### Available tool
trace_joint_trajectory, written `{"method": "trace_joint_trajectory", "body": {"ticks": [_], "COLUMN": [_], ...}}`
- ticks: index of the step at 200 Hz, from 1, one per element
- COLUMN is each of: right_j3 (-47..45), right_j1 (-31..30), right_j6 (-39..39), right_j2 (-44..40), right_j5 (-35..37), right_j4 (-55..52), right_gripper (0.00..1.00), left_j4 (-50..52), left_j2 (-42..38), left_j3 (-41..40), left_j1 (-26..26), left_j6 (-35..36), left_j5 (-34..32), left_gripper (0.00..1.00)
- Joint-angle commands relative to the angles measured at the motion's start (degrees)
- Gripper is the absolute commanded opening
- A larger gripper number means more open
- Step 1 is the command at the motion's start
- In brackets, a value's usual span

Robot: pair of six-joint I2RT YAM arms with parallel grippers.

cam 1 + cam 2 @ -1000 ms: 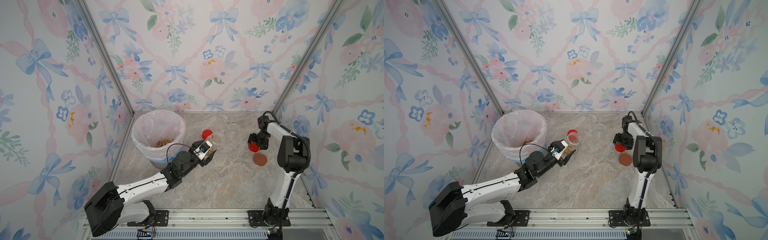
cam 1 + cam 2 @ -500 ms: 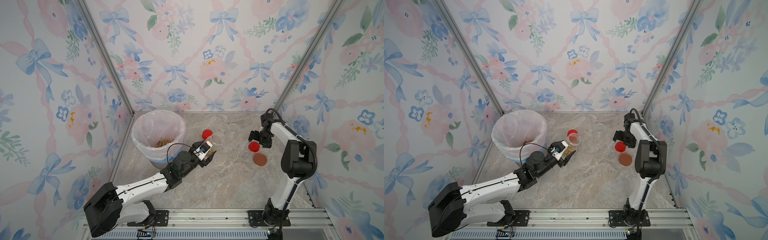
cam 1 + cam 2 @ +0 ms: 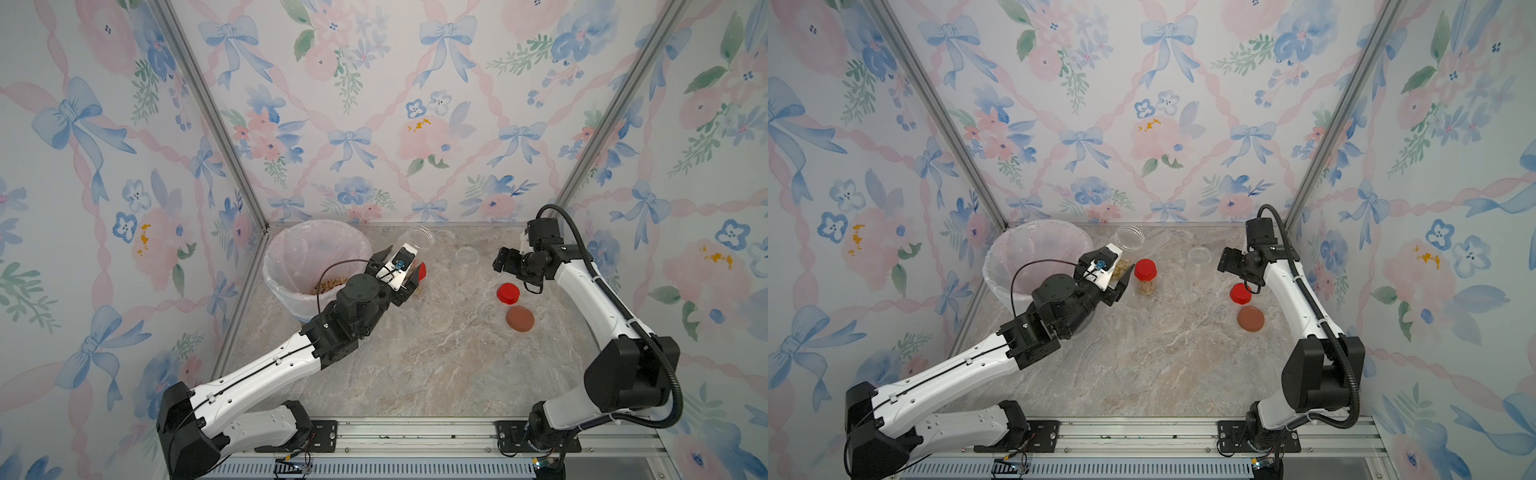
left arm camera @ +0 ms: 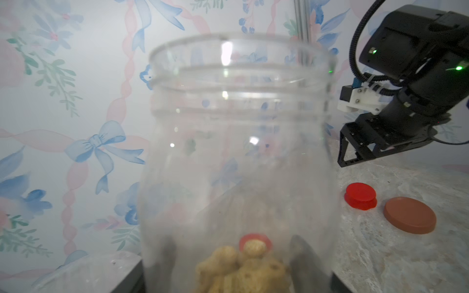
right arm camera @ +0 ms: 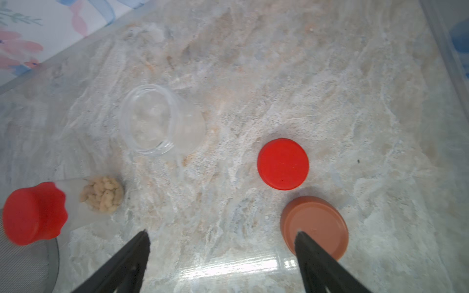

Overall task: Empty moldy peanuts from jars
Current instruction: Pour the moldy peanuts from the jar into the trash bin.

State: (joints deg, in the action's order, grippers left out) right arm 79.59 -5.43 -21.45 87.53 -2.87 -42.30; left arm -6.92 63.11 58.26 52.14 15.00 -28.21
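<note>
Flowery walls [image 3: 1142, 124] enclose a marble tabletop [image 3: 1163, 353]. The left gripper [image 4: 234, 255] is clamped low on an open clear jar [image 4: 238, 126], upright at frame centre, moldy peanuts [image 4: 241, 269] heaped in its bottom. Just right of it stands a red-lidded jar [image 3: 1146, 276]; left, the lined bin [image 3: 1005, 249]. The right gripper [image 5: 223, 241] gapes empty (red lid [image 5: 283, 164], brown lid [image 5: 314, 225] beneath). Tipping carelessly could knock that neighbour or scatter nuts short of the bin.
</note>
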Motion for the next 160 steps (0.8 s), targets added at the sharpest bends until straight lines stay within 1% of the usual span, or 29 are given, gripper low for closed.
{"method": "trace_joint_trajectory", "body": {"ticks": [1, 18, 31, 46, 58, 63, 75, 98, 108, 129, 140, 160], "right_j3": [-1.9, -2.9, -4.3, -5.5, -6.0, -6.3, -7.1, -9.6, -10.9, -13.8, -14.1, -14.2], "right_j1": [-1.9, -2.6, -2.8, -2.9, -3.2, -3.4, -3.9, -4.6, -4.7, -4.7, -4.6, -4.6], "right_j6": [0.7, 1.0, 0.9, 0.8, 0.9, 1.0, 0.7, -0.1, -0.3, -0.4, -0.4, -0.3], "right_j2": [-0.8, -1.4, -2.1, -2.6, -2.8, -2.8, -3.0, -3.7, -4.5, -5.9, -5.5, -4.9], "right_j5": [-1.0, -2.1, -2.9, -4.3, -4.7, -4.8, -5.0, -6.6, -6.5, -5.9, -6.3, -6.9], "right_j4": [3.1, 4.7, 6.6, 8.1, 8.7, 8.8, 9.5, 11.7, 12.5, 14.7, 14.9, 15.2], "right_gripper": [0.91, 0.91, 0.91, 0.91, 0.91, 0.91, 0.9, 0.9, 0.9, 0.9, 0.9, 0.89], "left_j4": [8.5, 10.8, 12.4, 13.2, 13.0, 13.0, 13.2, 13.1, 13.0, 13.0, 13.0, 12.9], "left_j2": [-3.4, -5.6, -7.0, -8.3, -8.5, -8.5, -8.2, -8.7, -9.0, -8.7, -7.9, -6.5], "left_j3": [3.3, 4.8, 5.3, 4.7, 4.3, 4.4, 4.9, 6.7, 6.8, 5.7, 5.3, 4.3], "left_j1": [-0.3, -0.4, -0.5, -0.5, -2.0, -3.0, -5.4, -9.6, -11.2, -12.7, -13.4, -15.0], "left_j6": [3.1, 4.7, 6.5, 10.9, 14.4, 17.2, 20.5, 23.8, 25.6, 31.0, 33.4, 38.5], "left_j5": [-10.8, -15.5, -20.2, -25.8, -29.9, -31.6, -34.5, -35.8, -35.5, -35.9, -37.1, -38.9], "left_gripper": [0.16, 0.16, 0.17, 0.18, 0.19, 0.19, 0.19, 0.18, 0.17, 0.18, 0.19, 0.19]}}
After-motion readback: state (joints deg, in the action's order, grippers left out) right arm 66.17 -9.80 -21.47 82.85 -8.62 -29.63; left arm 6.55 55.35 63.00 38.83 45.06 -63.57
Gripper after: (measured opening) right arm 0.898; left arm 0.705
